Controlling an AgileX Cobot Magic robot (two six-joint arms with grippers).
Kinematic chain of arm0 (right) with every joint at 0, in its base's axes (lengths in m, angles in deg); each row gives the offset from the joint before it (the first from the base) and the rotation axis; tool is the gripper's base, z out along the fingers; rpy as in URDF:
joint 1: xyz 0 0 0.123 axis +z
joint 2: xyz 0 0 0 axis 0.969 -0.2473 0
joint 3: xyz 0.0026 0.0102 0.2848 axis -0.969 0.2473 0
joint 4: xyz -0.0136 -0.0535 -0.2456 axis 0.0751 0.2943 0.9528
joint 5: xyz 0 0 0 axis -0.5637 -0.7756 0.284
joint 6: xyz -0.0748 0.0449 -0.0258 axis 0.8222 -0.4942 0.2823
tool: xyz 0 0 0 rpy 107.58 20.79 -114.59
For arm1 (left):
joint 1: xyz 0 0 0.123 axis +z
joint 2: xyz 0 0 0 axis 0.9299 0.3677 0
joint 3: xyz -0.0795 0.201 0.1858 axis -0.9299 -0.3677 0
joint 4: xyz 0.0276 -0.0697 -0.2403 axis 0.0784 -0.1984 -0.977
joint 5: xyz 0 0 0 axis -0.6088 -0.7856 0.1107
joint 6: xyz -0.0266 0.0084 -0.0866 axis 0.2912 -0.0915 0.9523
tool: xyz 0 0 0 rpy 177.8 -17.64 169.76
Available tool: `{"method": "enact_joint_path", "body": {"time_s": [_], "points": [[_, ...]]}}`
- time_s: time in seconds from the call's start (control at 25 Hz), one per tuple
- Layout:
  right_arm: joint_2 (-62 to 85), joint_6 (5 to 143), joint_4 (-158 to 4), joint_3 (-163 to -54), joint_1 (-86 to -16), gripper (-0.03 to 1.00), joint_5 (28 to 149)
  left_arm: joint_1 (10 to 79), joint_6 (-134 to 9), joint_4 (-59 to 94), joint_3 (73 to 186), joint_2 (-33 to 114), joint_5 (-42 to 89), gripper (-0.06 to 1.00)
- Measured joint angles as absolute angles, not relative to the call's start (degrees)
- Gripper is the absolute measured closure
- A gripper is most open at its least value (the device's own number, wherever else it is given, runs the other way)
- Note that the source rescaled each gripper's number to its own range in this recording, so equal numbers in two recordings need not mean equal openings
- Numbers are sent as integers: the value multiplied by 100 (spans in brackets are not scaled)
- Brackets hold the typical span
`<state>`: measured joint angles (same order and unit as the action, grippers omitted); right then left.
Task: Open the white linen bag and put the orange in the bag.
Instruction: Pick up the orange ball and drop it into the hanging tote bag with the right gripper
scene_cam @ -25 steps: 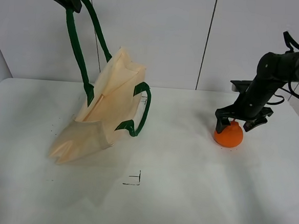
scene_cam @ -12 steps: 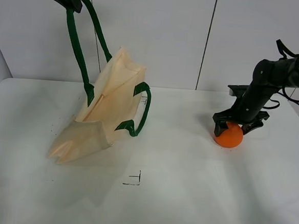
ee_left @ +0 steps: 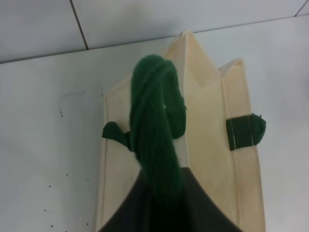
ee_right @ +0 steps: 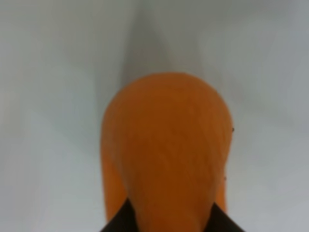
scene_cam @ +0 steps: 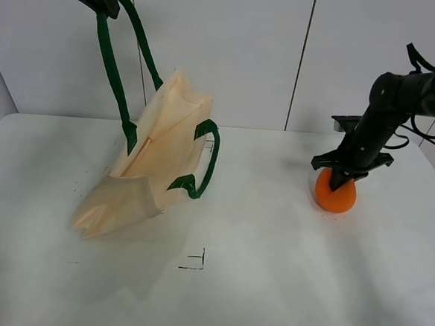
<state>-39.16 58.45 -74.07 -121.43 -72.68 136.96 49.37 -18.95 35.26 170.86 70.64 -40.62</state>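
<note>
- Fingers (ee_right: 120, 222) of the right gripper (scene_cam: 341, 178) pinch the orange (scene_cam: 334, 197) by its top, at the table's (scene_cam: 268, 286) right side.
- Left gripper (scene_cam: 98, 2) clamps a green handle (scene_cam: 111, 66) high up; the bag (scene_cam: 154, 155) hangs tilted below, its bottom on the table, well apart from the orange.

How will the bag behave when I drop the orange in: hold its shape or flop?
Likely floppy: the bag hangs slanted from one handle in the left gripper, its bottom slumped on the table. Its mouth looks narrow, so it may not stay open. The orange would probably sag the cloth.
</note>
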Motion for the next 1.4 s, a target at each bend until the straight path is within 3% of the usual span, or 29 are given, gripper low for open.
{"method": "enact_joint_path", "body": {"time_s": [0.28,0.48,1.0,1.4], "points": [[-3251,6022,-8632,-13548,-7219,97,14355,4937,-1895,3519,17086,6986,-4062,94],[-2984,6235,-9647,-14218,-6769,97,14462,4937,-1895,3519,17086,6981,-4062,94],[-3466,6477,-9846,-14269,-4688,97,13929,4937,-1900,3518,17086,6981,-4062,94],[-4468,6473,-9906,-14269,-4162,97,12860,4937,-1900,3518,17086,6981,-4062,94]]}}
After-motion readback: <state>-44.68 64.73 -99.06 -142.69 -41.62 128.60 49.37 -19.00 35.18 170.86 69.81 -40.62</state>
